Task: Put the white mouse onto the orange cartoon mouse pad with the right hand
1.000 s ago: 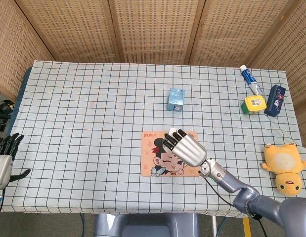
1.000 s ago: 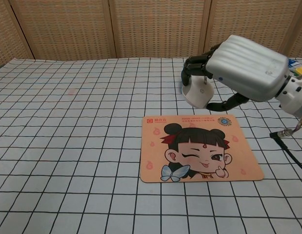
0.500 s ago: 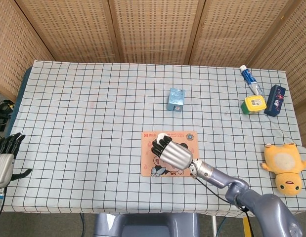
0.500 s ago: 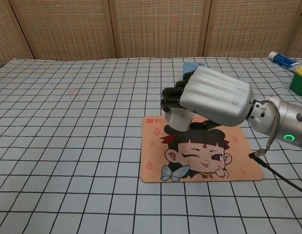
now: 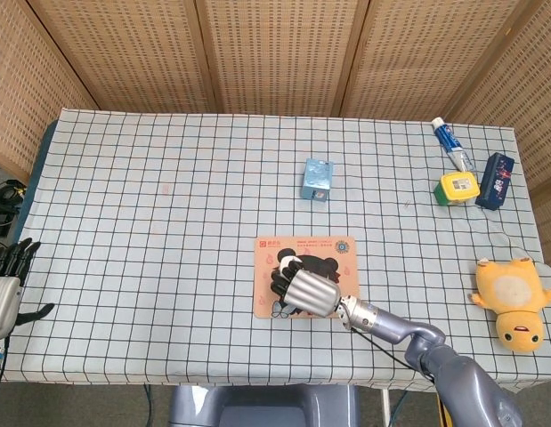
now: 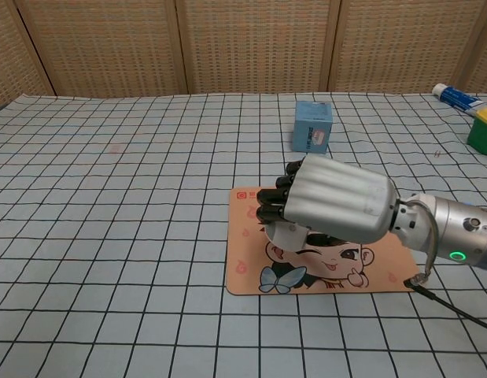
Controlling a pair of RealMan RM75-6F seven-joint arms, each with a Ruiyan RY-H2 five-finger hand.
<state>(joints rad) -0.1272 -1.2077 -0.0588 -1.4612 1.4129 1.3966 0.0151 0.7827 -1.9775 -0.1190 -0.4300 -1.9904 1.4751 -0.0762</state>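
Observation:
The orange cartoon mouse pad (image 5: 268, 249) (image 6: 243, 268) lies at the table's near middle. My right hand (image 5: 303, 291) (image 6: 330, 199) is low over the pad with its fingers curled around the white mouse (image 5: 287, 263) (image 6: 287, 235). Only a small white part of the mouse shows under the fingers. The mouse sits at or just above the pad's printed face; contact cannot be told. My left hand (image 5: 5, 285) hangs off the table's left edge, fingers apart, holding nothing.
A light blue box (image 5: 317, 179) (image 6: 312, 126) stands behind the pad. At the far right are a toothpaste tube (image 5: 451, 140), a yellow-green container (image 5: 459, 188), a dark blue box (image 5: 495, 181) and a yellow plush toy (image 5: 512, 298). A black cable (image 6: 455, 303) trails from my right wrist.
My right hand has come down and toward the near edge with the mouse, from above the pad's far edge to low over the printed face. The blue box is now uncovered in the chest view.

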